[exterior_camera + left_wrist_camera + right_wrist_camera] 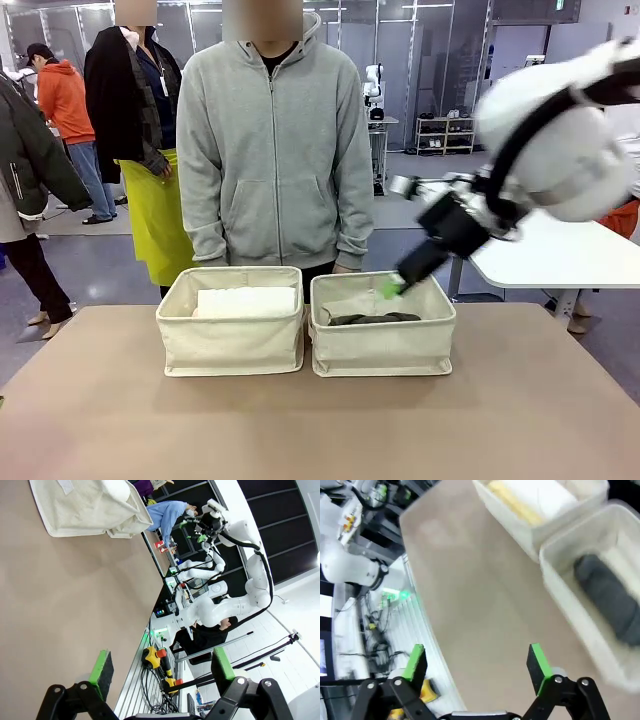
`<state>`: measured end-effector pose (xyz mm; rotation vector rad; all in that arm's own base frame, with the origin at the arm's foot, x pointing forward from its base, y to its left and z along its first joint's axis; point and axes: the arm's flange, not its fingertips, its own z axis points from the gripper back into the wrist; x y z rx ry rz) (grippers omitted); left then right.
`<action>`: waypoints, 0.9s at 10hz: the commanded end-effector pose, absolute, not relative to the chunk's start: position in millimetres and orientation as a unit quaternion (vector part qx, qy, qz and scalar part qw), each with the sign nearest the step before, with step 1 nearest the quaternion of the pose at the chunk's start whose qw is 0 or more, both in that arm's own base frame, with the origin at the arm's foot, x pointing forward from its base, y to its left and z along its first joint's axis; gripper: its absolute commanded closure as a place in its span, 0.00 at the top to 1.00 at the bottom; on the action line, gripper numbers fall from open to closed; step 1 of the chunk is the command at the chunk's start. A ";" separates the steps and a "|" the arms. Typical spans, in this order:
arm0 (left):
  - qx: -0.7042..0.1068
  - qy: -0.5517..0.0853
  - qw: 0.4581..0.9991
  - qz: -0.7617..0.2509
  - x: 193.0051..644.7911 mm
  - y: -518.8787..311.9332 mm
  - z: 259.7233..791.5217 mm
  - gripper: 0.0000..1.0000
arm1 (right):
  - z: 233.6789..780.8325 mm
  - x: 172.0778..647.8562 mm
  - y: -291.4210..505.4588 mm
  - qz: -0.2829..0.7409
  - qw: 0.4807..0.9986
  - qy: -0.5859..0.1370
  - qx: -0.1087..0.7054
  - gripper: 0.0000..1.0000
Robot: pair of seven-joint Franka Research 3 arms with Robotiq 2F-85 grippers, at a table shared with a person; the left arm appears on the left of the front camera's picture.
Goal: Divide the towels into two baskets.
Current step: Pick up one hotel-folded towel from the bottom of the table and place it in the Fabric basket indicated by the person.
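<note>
Two cream baskets stand side by side mid-table. The left basket (230, 350) holds a white towel (247, 301). In the right basket (385, 352) lies a dark grey towel (375, 319). My right gripper (392, 289) hangs open and empty above bare table in front of that basket, the arm blurred. In the right wrist view the right gripper (476, 662) is over bare table, with the grey towel (610, 597) in its basket (580, 625), and a white towel (540, 492) beside a yellow towel (512, 502) in the other basket (520, 527). My left gripper (162, 666) is open, far from a basket (80, 510).
A person in a grey hoodie (275, 150) stands right behind the baskets at the far edge. The brown table (320, 430) has free room in front of and beside both baskets. Other people and a white table (560, 255) are farther back.
</note>
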<state>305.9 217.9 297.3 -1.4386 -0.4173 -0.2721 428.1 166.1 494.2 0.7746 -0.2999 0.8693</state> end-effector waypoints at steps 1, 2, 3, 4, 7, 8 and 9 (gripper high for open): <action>-0.650 -0.193 0.724 -0.125 302.8 218.9 300.9 1.00 | 480.1 402.3 95.5 0.341 0.841 -0.122 0.402 1.00; -0.650 -0.193 0.724 -0.125 302.8 218.9 300.9 1.00 | 471.0 385.8 55.4 0.297 0.845 -0.130 0.424 1.00; -0.650 -0.193 0.724 -0.125 302.8 218.9 300.9 1.00 | 460.7 369.4 24.0 0.254 0.854 -0.127 0.435 1.00; -0.650 -0.193 0.724 -0.125 302.8 218.9 300.9 1.00 | 445.4 344.5 -13.1 0.203 0.856 -0.123 0.459 1.00; -0.650 -0.193 0.724 -0.125 302.8 218.9 300.9 1.00 | 395.7 264.7 -87.1 0.056 0.836 -0.151 0.525 1.00; -0.650 -0.193 0.724 -0.125 302.8 218.9 300.9 1.00 | 381.9 237.4 -102.7 0.027 0.825 -0.165 0.539 1.00; -0.650 -0.193 0.724 -0.125 302.8 218.9 300.9 1.00 | 370.4 209.8 -116.4 -0.001 0.816 -0.173 0.551 1.00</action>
